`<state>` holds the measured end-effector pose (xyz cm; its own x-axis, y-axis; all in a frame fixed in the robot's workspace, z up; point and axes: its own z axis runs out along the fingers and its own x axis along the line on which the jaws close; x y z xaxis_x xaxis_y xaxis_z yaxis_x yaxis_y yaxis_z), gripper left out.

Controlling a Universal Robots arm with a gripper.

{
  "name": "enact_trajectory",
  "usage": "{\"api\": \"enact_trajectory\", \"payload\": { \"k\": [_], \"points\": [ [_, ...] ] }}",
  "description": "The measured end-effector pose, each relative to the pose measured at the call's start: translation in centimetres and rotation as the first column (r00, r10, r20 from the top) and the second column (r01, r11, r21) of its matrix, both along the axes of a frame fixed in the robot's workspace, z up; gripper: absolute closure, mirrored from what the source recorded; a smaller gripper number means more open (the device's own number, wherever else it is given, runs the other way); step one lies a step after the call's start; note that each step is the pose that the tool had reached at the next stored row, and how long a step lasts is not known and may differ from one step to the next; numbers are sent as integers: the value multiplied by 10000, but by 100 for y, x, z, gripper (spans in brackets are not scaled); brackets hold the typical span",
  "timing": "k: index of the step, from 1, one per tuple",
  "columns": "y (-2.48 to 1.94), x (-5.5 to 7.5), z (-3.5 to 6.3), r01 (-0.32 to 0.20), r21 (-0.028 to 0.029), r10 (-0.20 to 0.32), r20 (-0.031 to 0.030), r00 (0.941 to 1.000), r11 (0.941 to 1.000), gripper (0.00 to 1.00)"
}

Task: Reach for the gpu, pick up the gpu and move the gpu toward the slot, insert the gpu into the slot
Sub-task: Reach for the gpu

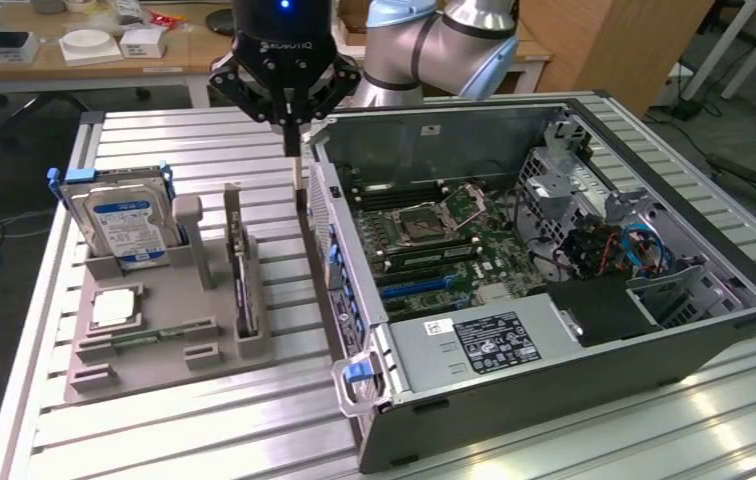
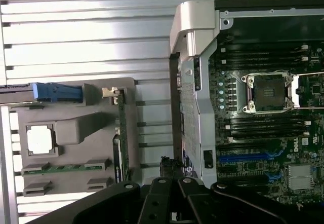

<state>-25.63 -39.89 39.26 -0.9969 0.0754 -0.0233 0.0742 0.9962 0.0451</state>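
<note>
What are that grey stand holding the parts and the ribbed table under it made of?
Grey stand: probably plastic, matte, with rounded moulded-looking edges, perhaps printed. Ribbed table: looks like bare aluminium, slotted profiles with a bright sheen.

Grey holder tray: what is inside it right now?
In the holder tray the blue-labelled hard drive stands upright, the gpu stands on edge, a silver chip lies flat, and a green memory stick stands on its long edge. The tray hides the gpu's lower edge.
</note>
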Motion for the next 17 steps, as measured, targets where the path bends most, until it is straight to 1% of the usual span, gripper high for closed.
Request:
{"api": "enact_trajectory", "payload": {
  "k": [17],
  "points": [
    [0, -229, -3, 0, 0, 0, -3, 10000, 10000, 90]
  ]
}}
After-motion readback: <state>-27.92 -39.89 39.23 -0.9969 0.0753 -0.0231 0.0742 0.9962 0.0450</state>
